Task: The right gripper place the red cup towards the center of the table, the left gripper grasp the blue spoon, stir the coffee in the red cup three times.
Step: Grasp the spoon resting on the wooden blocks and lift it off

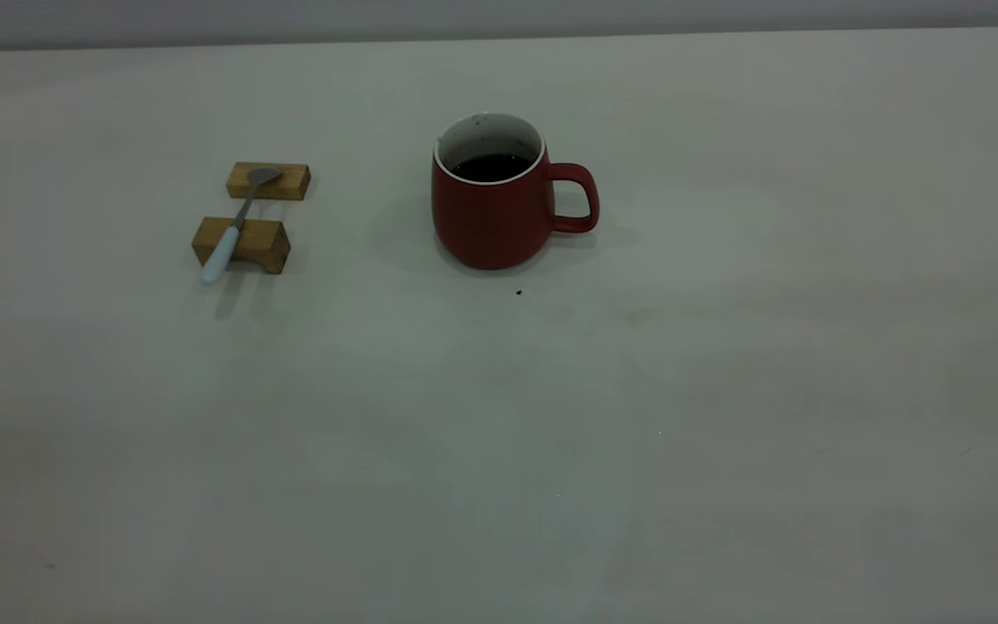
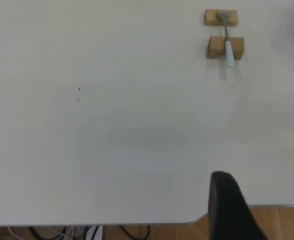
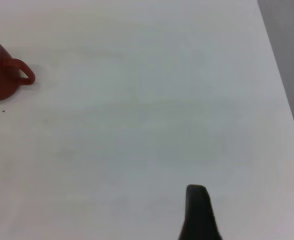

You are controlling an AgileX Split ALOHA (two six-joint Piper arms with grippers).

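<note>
The red cup (image 1: 486,221) stands upright near the middle of the table (image 1: 638,416), its handle pointing right and dark coffee (image 1: 490,166) inside. The blue spoon (image 1: 235,227) lies to its left across two small wooden blocks, bowl on the far block. Neither arm shows in the exterior view. My left gripper (image 2: 264,180) hangs open and empty over the table's near edge, far from the spoon (image 2: 227,42). Of my right gripper (image 3: 259,197) only one finger (image 3: 197,212) shows, with nothing beside it; the cup (image 3: 2,80) is far off.
The far wooden block (image 1: 268,181) and near block (image 1: 243,244) hold the spoon off the table. A dark speck (image 1: 518,292) lies just in front of the cup. The table edge (image 2: 137,223) has cables and wooden floor beyond it; another edge (image 3: 281,80) runs beside the right gripper.
</note>
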